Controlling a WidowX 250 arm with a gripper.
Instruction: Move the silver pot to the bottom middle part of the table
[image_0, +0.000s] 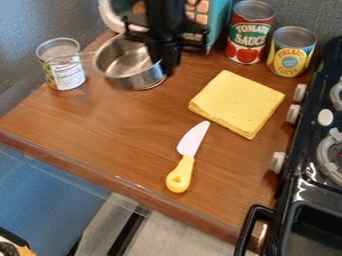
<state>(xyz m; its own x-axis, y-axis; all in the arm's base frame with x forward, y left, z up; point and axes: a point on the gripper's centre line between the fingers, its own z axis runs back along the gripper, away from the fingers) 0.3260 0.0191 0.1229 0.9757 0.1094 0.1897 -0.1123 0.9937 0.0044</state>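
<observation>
Pot is being seen upper L of frame, gripper being held by its rim, pic's R side; open/shut can't be told. Worktop's bottom-mid. placement is being awaited, i.e. approx. whole move.

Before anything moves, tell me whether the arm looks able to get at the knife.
Probably yes: nothing lies on the knife, and the wood between it and the pot, where the tool is, looks free. Reach is harder to judge.
</observation>
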